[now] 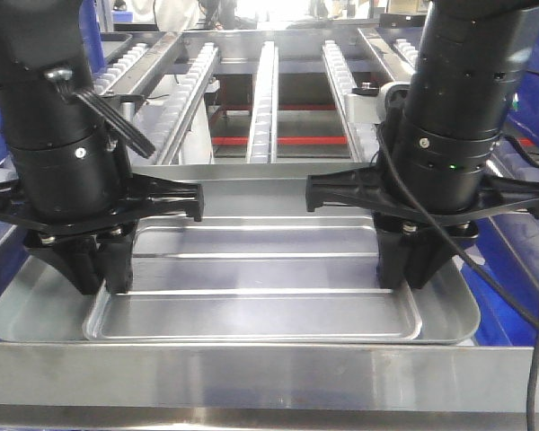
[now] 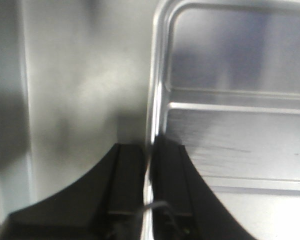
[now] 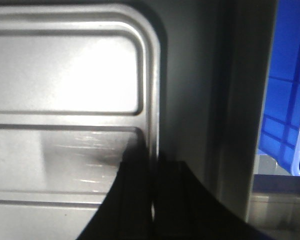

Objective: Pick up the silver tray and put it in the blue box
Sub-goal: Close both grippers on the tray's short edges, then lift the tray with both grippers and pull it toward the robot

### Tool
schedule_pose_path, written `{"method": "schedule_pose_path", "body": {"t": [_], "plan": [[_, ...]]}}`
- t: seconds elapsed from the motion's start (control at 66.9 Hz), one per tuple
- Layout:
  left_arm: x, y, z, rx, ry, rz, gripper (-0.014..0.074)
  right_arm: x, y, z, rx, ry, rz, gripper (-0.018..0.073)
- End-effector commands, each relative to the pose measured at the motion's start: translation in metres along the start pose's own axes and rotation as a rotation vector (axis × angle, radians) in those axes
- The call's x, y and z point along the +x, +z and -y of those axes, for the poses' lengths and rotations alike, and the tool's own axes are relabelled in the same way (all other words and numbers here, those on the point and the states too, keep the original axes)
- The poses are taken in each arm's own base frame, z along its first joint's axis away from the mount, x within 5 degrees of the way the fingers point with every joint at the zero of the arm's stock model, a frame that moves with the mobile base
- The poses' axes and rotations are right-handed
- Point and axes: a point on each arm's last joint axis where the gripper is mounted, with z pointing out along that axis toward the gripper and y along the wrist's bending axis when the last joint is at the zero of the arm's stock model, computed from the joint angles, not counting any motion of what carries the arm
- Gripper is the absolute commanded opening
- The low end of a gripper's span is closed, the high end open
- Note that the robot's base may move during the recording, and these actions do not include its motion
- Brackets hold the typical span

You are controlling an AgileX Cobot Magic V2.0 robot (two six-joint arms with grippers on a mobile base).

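Frame rail [image 1: 269,377], steel, one, runs across the nearest edge, just in front of the tray's near rim. Silver tray [image 1: 251,310], one, shallow, with rounded corners and long raised ribs across its base; it lies behind the rail, inside a wider metal pan [image 1: 36,310] whose floor shows as a margin at both short ends. Grippers, two, both black, both pointing down. Left gripper [image 1: 103,285] stands on the tray's left rim; in the left wrist view that rim runs up between the two fingers, one inside the tray and one outside, pinched with almost no gap. Right gripper [image 1: 406,280] holds the right rim likewise, its fingers closed onto the rim from both sides in the right wrist view. Whether the tray is lifted off the pan cannot be told. Cable [image 1: 503,296], black, one, hangs from the right arm beyond the tray's right end. Blue box [image 3: 285,100], one, stands to the right beyond the pan's edge and a grey upright strip, apart from the tray; its ribbed wall and pale rim show in the right wrist view. Room: pan floor shows on the outer side of each gripper, tray base between the arms. Roller tracks [image 1: 265,90], three plain in the middle and more at the sides, run away behind; red bars [image 1: 287,141] lie beneath them.
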Motion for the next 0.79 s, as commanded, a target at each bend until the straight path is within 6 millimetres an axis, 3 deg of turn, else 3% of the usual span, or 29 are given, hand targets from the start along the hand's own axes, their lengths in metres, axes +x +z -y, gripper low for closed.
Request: {"method": "schedule_pose_path", "body": {"t": [0.0, 0.494, 0.778], "plan": [[-0.007, -0.015, 0.005, 0.036, 0.001, 0.054, -0.0009, -0.010, -0.016, -0.003, -0.034, -0.011, 0.069, 0.0051], [-0.010, -0.017, 0.005, 0.036, 0.006, 0.065, -0.0009, -0.012, -0.019, -0.004, -0.032, -0.005, 0.068, 0.0050], [-0.013, -0.065, -0.003, 0.008, -0.057, 0.071, -0.0009, -0.018, -0.066, -0.002, -0.048, 0.069, 0.110, 0.0050]]}}
